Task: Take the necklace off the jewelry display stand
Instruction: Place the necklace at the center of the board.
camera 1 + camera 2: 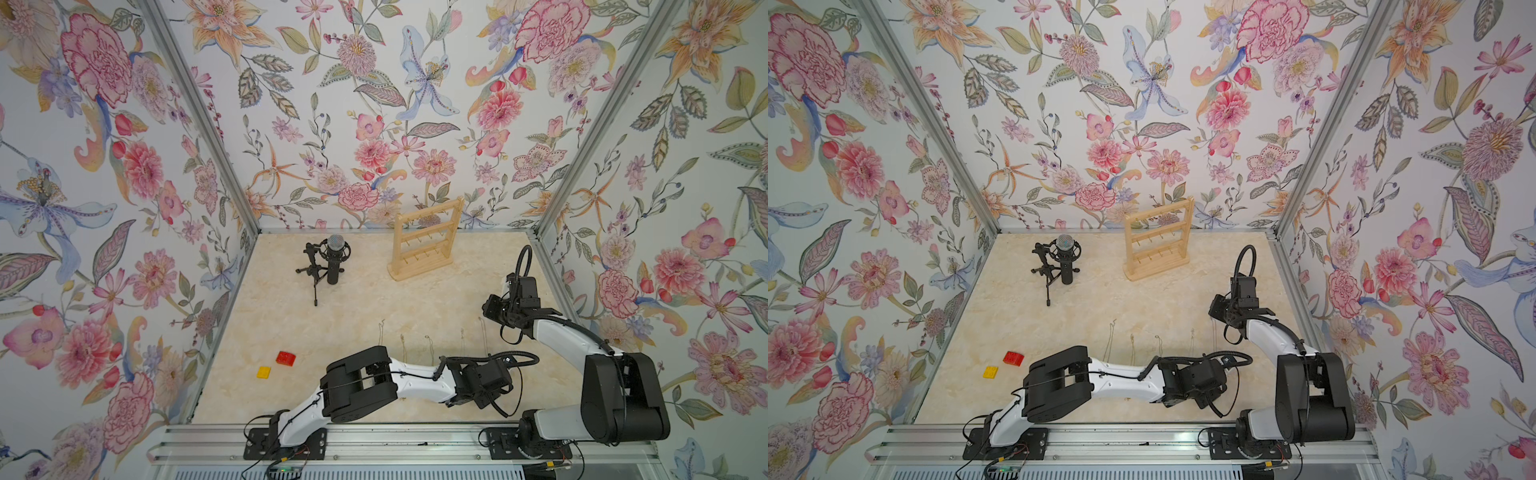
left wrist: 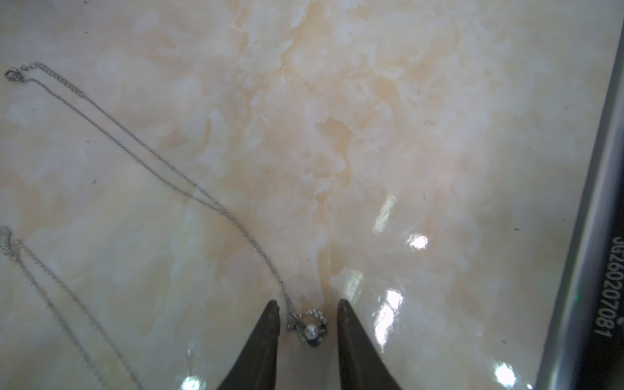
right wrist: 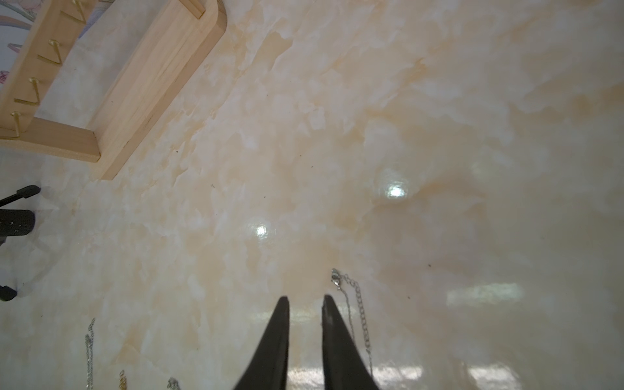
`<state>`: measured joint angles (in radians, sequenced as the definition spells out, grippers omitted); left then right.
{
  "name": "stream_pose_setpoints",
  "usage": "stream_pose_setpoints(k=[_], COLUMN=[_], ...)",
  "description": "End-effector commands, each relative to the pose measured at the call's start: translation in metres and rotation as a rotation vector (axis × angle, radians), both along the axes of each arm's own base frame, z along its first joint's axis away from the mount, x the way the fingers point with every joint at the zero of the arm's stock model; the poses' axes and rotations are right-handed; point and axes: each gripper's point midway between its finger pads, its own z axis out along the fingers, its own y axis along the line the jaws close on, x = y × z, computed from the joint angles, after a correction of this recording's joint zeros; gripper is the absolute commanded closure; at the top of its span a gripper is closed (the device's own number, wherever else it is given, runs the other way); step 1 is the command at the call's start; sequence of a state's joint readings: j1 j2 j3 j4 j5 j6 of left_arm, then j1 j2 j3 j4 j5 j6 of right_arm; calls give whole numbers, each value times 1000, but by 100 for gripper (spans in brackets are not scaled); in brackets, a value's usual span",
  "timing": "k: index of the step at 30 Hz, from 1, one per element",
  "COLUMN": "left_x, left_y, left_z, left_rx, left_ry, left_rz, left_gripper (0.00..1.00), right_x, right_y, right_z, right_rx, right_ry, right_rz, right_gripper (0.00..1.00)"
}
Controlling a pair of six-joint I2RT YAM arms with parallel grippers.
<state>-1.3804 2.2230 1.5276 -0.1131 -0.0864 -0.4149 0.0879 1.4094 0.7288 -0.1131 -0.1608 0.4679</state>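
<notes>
Two fingers of the left hand (image 2: pixel 307 304) stand spread, straddling the pendant (image 2: pixel 311 329) of the necklace (image 2: pixel 189 184), which lies flat on the surface (image 2: pixel 371 135). Farther out, the right hand (image 3: pixel 305 299) is slightly parted, empty, just beside a clasp (image 3: pixel 335 277); the jewelry display stand (image 3: pixel 148 77) stands well beyond.

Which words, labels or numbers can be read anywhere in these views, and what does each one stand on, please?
"JG260207081": pale characters running sideways on the dark strip beyond the metal rail, left wrist view; the first characters are uncertain.
Nothing else can be read in the right wrist view or in both top views.
</notes>
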Motion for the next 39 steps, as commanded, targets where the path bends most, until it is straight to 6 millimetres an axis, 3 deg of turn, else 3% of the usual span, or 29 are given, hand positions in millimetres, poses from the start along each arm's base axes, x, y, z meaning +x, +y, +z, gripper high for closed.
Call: stream_pose_setpoints(k=[1,17,26,33,39], left_x=[-4,-6,0,11,29], left_y=[4,-10,-14,1,28], left_z=[19,62,108,156,193], left_rx=[12,-67,-133,-174,-219], left_ry=[-41,-106,-167,-276,-351], left_rz=[-14,-57,-51,-23,45], left_gripper=[68,66,63,58,55], right_x=[-1,-3,-10,-22,-30], right_y=[-4,-13,-37,-63,-75], right_z=[1,15,30,43,58], right_rx=[-7,-39,-82,-60,-6], right_ry=[-17,-72,-140,-197,-275], right_rz=[-7,-42,-145,-255,-314], right_gripper=[79,80,78,72,65])
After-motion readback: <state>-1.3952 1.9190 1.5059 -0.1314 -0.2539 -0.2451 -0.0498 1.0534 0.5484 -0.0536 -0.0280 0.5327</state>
